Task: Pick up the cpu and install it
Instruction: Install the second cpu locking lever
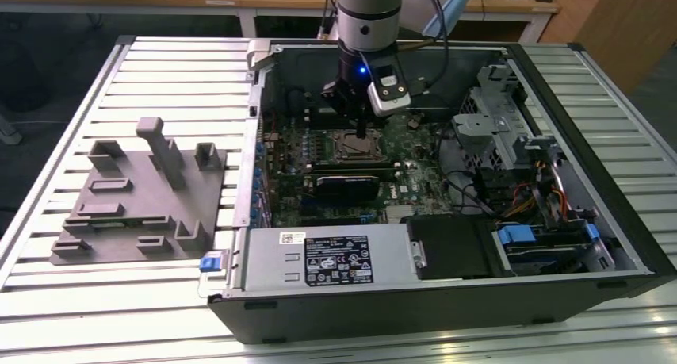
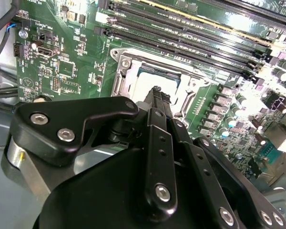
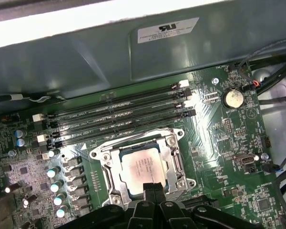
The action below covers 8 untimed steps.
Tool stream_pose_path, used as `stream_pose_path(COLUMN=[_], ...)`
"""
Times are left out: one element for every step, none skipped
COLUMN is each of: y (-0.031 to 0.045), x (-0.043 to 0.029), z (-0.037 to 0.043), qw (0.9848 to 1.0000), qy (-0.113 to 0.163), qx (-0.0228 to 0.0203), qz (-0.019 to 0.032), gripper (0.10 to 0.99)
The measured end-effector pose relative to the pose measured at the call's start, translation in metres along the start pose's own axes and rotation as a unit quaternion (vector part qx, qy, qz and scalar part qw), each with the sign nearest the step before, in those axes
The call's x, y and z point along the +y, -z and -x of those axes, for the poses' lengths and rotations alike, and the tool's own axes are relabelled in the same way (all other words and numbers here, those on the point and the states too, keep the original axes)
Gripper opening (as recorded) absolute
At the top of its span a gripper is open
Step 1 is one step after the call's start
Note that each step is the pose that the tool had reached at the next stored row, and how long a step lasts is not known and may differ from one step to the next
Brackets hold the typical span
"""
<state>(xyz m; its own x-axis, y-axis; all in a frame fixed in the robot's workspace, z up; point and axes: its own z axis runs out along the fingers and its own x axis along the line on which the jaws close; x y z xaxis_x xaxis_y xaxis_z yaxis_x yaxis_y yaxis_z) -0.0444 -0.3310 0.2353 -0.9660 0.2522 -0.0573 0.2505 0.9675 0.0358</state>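
The cpu, a silvery square chip, lies flat inside the metal socket frame on the green motherboard. In the second wrist view the cpu shows partly behind the black fingers. My gripper hangs just above the chip's near edge, its two fingers pressed together with nothing between them. In the exterior view the gripper points straight down over the socket inside the open computer case.
Black memory slots run beside the socket, and capacitors stand on its other side. The case wall rises close by. A power-supply box, a drive cage and a grey fixture plate on the slatted table also show.
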Motion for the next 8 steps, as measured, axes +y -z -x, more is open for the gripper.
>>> stream_pose_path(y=[0.0000, 0.0000, 0.0000, 0.0001, 0.0001, 0.0001, 0.0001, 0.0001], x=[-0.0006, -0.0013, -0.0023, -0.0033, -0.0044, -0.0057, -0.0069, -0.0080], z=[0.0001, 0.0003, 0.0006, 0.0008, 0.0011, 0.0014, 0.0017, 0.0020], qw=[1.0000, 1.0000, 1.0000, 1.0000, 1.0000, 1.0000, 1.0000, 1.0000], qy=[0.000, 0.000, 0.000, 0.000, 0.000, 0.000, 0.000, 0.000], qx=[0.0000, 0.0000, 0.0000, 0.0000, 0.0000, 0.0000, 0.0000, 0.0000], qz=[0.0000, 0.0000, 0.0000, 0.0000, 0.0000, 0.0000, 0.0000, 0.0000], gripper=[0.106, 0.106, 0.106, 0.106, 0.106, 0.106, 0.106, 0.106])
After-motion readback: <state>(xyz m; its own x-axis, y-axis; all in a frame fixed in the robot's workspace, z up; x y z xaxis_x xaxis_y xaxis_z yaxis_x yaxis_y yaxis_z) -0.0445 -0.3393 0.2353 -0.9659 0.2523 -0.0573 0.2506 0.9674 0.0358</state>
